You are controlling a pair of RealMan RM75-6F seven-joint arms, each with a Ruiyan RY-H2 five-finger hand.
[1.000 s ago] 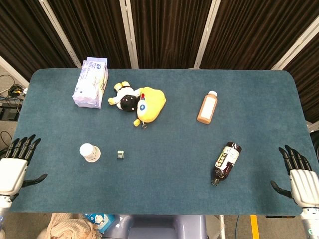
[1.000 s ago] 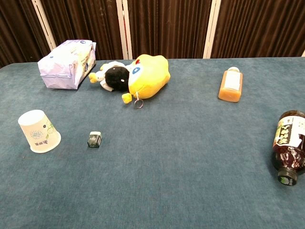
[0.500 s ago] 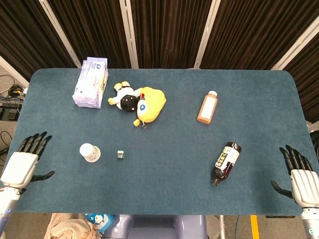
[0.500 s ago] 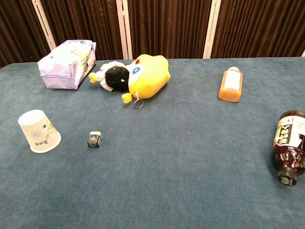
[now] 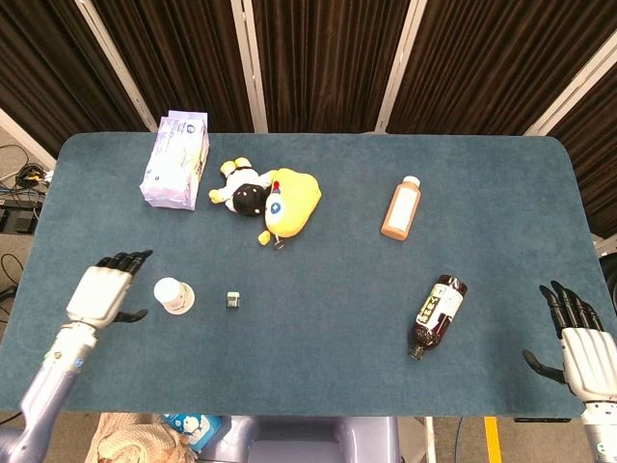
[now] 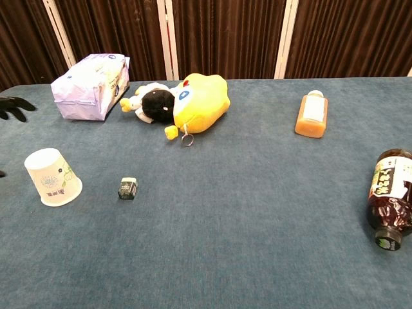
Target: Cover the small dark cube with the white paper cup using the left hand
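L robot hand [image 5: 104,292] fingers apart, empty, beside cup [image 5: 174,295]; cube [image 5: 232,300] uncovered

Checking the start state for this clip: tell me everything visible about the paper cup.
The paper cup is white with a faint greenish print on its side. It stands upside down, wide rim on the blue table, narrow base up. The small dark cube sits apart beside it. The left hand is close, not touching.

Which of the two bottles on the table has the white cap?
The orange juice bottle, the one farther from the robot. Its liquid is orange and its cap white. The dark brown bottle nearer the front edge has a dark cap.
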